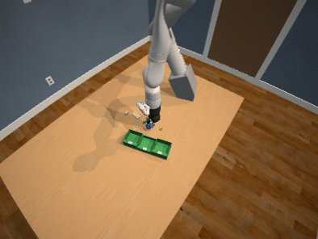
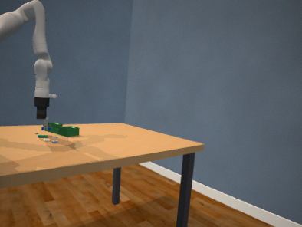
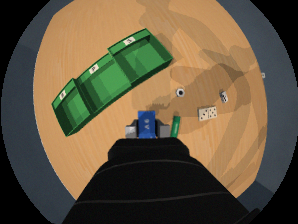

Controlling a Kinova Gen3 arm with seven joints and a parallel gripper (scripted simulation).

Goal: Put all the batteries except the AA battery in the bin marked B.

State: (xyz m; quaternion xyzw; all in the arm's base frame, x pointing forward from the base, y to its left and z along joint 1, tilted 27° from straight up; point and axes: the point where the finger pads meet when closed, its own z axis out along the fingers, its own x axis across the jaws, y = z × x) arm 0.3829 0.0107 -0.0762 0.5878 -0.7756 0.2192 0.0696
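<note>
My gripper (image 3: pixel 146 125) points straight down at the table, just behind the green bin. Its fingers are shut on a small blue block battery (image 3: pixel 147 121), which is lifted just above the table. The green three-compartment bin (image 3: pixel 109 79) lies in front of it, also seen in the top view (image 1: pixel 147 144); its white labels are too small to read. A thin green cylinder battery (image 3: pixel 176 124) lies right beside the right finger. A small round cell (image 3: pixel 180 92) lies further out.
A white flat piece (image 3: pixel 208 113) and a small pale part (image 3: pixel 224 96) lie to the right of the gripper. Another tiny item (image 1: pixel 160 129) lies near the bin's far corner. The arm's grey base (image 1: pixel 183 82) stands at the back of the table.
</note>
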